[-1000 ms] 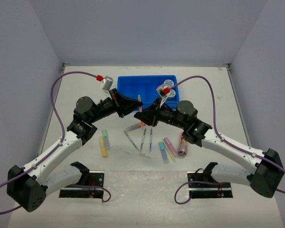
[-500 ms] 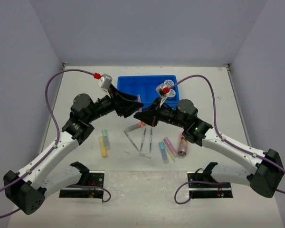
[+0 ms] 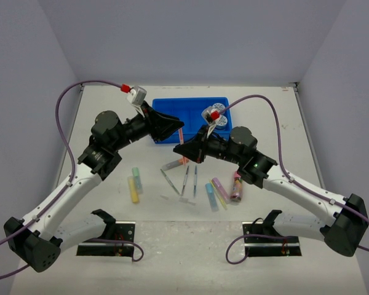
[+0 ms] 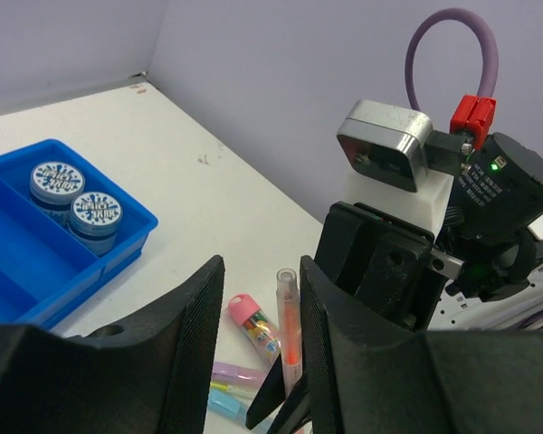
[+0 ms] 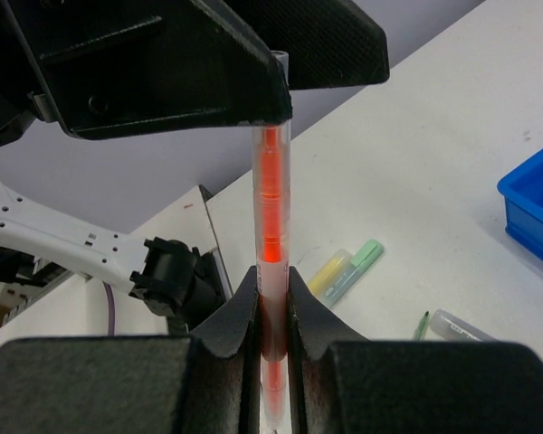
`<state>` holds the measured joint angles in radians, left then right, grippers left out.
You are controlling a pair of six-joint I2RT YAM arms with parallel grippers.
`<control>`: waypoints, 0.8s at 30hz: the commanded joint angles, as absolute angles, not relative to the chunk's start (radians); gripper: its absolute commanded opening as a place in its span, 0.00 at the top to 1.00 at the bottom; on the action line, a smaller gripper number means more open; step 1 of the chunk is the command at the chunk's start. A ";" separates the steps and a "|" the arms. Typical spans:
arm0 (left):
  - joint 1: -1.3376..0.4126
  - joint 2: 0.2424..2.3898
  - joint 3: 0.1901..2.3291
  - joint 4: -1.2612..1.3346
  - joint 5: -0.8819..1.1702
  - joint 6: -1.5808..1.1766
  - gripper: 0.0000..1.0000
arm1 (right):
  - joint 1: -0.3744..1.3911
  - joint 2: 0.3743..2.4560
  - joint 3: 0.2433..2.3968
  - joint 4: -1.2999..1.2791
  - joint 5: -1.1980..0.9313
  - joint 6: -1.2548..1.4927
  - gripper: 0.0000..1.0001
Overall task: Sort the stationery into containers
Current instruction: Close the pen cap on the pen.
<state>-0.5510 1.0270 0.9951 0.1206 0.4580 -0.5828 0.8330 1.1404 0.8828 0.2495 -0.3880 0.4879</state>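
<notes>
Right wrist view: my right jaws clamped on orange pen [image 5: 270, 181], held aloft just near of blue tray [image 3: 190, 101]. My left jaws parted, straddling its top, no grip. Pen's long axis near upright, clear end up. Step: mid-air handover, I judge. Next: left closes on pen's top.

Btm end of orange pen [image 5: 270, 181] sticks out below right gripper [image 5: 270, 277].

Left tool [image 3: 181, 131] and right tool [image 3: 176, 146] crowd near edge of blue tray [image 3: 166, 106], thin pens [image 3: 186, 178] below, table [image 3: 111, 103] open far left
</notes>
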 commanded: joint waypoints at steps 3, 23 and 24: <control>-0.557 1.039 1.000 0.157 0.540 -0.595 0.67 | 0.833 1.132 0.945 0.247 -0.405 0.466 1.00; -0.665 1.031 0.846 0.162 0.476 -0.588 1.00 | 0.706 1.309 1.365 0.112 -0.377 0.412 1.00; -0.670 1.027 0.835 0.161 0.473 -0.588 1.00 | 0.695 1.317 1.387 0.108 -0.379 0.413 1.00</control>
<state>-0.5920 1.0275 0.9178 0.3243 0.3290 -0.5889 0.7706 1.3099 1.2139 -0.0771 -0.4488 0.4210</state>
